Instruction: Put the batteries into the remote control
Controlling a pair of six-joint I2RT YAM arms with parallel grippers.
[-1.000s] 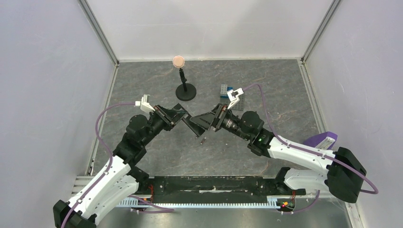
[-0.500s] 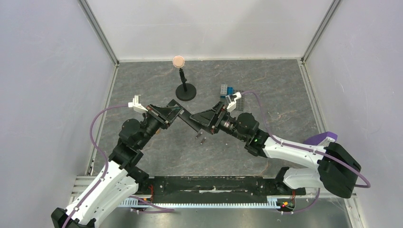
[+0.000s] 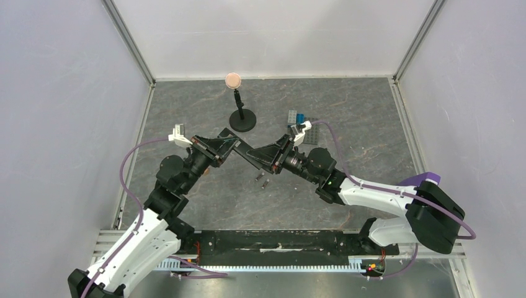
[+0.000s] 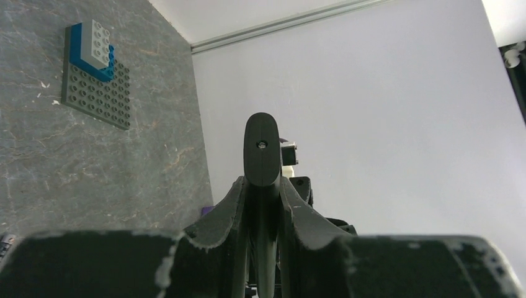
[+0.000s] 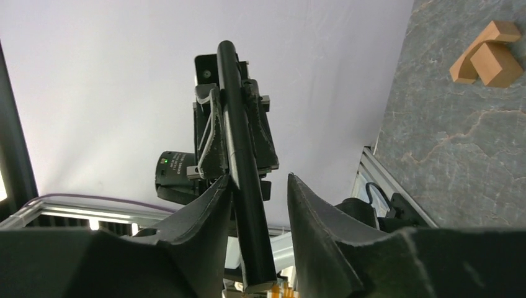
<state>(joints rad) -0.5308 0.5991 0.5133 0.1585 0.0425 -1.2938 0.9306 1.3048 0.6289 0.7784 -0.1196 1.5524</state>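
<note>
Remote control (image 5: 239, 149) aloft, tight in left gripper (image 4: 262, 186), one edge against a finger (image 5: 205, 217) of half-open right gripper (image 5: 257, 180).

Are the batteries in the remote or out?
Out. Both batteries lie on the table, apart from the remote.

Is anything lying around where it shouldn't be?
Yes. The two batteries lie loose on the table, not inside the remote control, which is held up in the air. The left gripper pinches one end; the right gripper sits around the other end, with a gap beside one finger.
</note>
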